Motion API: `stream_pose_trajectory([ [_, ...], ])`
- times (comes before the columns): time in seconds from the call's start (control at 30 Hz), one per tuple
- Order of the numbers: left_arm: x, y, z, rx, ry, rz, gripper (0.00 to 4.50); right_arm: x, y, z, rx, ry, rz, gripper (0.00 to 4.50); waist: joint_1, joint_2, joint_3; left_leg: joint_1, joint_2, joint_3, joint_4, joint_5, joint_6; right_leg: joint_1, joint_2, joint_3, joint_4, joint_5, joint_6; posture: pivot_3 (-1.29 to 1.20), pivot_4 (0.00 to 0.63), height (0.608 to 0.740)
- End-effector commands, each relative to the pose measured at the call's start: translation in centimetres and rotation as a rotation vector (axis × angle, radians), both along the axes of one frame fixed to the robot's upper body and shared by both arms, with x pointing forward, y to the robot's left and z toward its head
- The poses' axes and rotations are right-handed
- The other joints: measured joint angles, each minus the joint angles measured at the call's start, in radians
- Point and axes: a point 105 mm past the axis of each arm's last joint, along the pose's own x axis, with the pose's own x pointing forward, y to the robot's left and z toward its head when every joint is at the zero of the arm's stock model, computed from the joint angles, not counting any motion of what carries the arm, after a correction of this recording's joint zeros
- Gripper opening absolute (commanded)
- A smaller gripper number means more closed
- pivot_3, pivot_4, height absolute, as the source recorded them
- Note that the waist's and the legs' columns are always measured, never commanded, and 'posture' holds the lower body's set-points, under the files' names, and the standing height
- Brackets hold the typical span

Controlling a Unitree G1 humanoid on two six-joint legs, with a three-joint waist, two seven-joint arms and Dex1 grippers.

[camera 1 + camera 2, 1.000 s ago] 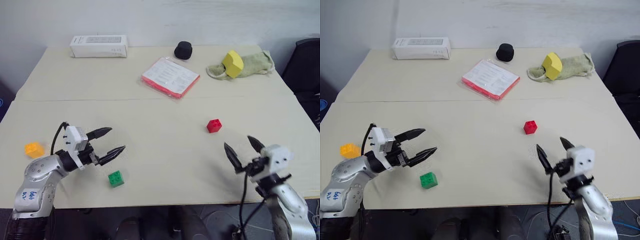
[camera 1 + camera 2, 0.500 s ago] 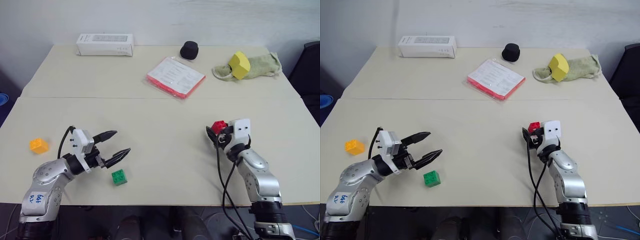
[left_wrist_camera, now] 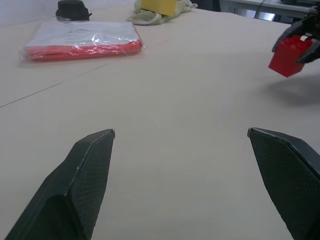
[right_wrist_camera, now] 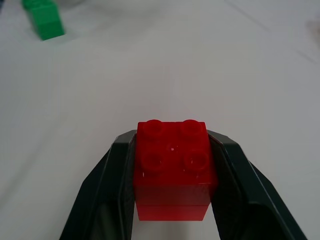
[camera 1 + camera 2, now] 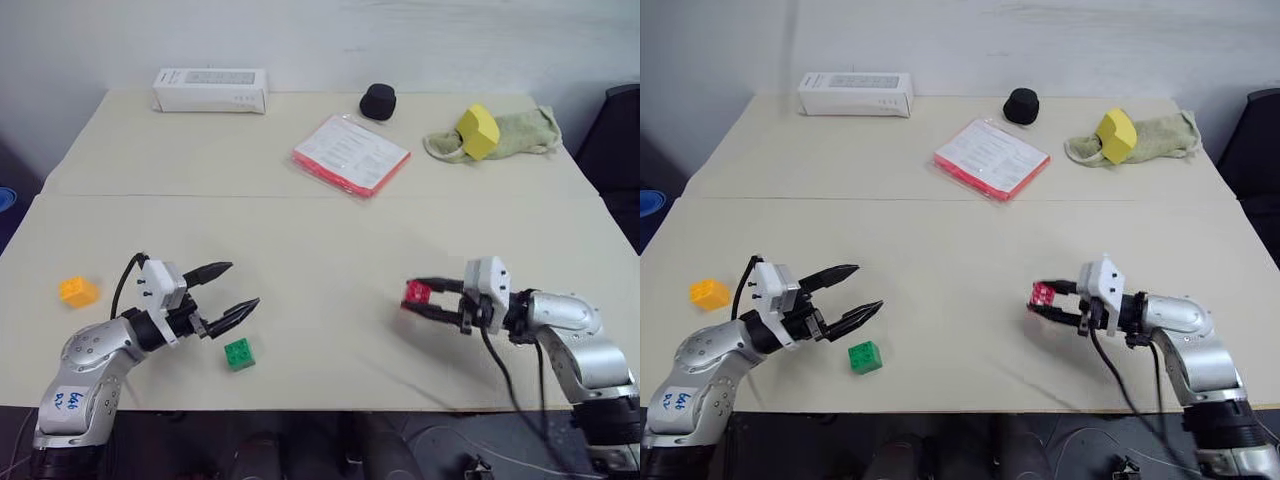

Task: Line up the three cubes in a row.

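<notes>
While the right claw [image 5: 1045, 301] pinches the small red studded plastic brick [image 5: 417, 292] between its two black fingers, the brick hangs just above the pale beige tabletop [image 5: 320, 230] near its front edge, right of centre — the right wrist view shows the fingers pressed against both of its sides, studs facing up. The left claw [image 5: 228, 291] hovers over the left front part of the tabletop with its fingers spread wide and nothing between them. The small green studded plastic brick [image 5: 239, 354] lies on the tabletop just beside and in front of the left claw's lower fingertip, not touching it. The small orange-yellow studded plastic brick [image 5: 77, 291] sits near the left edge, well apart from the other two. Toward the back lie a white rectangular box [image 5: 210, 90], a black round object [image 5: 378, 101], a red-edged plastic-wrapped booklet [image 5: 351, 153] and a yellow faceted block [image 5: 478, 131] resting on a pale green cloth [image 5: 525, 132].
</notes>
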Motion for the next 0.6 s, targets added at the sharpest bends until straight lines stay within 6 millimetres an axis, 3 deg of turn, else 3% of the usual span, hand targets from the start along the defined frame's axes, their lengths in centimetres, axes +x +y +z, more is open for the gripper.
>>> stream_pose_trajectory([
  [0.03, 0.1, 0.2, 0.7, 0.011, -0.029, -0.009, 4.50, 0.6, 0.8, 0.0, -0.026, 0.002, 0.160, 1.50, -0.002, 0.000, 0.000, 0.000, 0.000, 0.000, 0.000, 0.000, -0.001, 0.000, 0.000, 0.000, 0.000, 0.000, 0.000, 0.00, 0.150, 0.740],
  [0.4, -0.3, 1.5, 1.1, 0.040, 0.000, -0.002, 4.50, 3.2, 2.2, -1.0, -0.026, -0.032, 0.238, 1.50, 0.005, 0.000, 0.000, -0.001, 0.000, 0.000, 0.001, 0.003, -0.006, -0.002, -0.001, -0.001, 0.001, -0.001, -0.001, 0.00, 0.150, 0.740],
  [0.6, 0.1, 2.5, 1.6, 0.057, -0.021, 0.031, 4.50, 3.9, 2.3, 0.8, 0.027, -0.097, 0.236, 3.35, 0.003, 0.000, 0.000, -0.001, 0.000, 0.000, 0.001, 0.003, -0.007, -0.002, -0.001, -0.001, 0.002, -0.001, -0.002, 0.00, 0.150, 0.740],
])
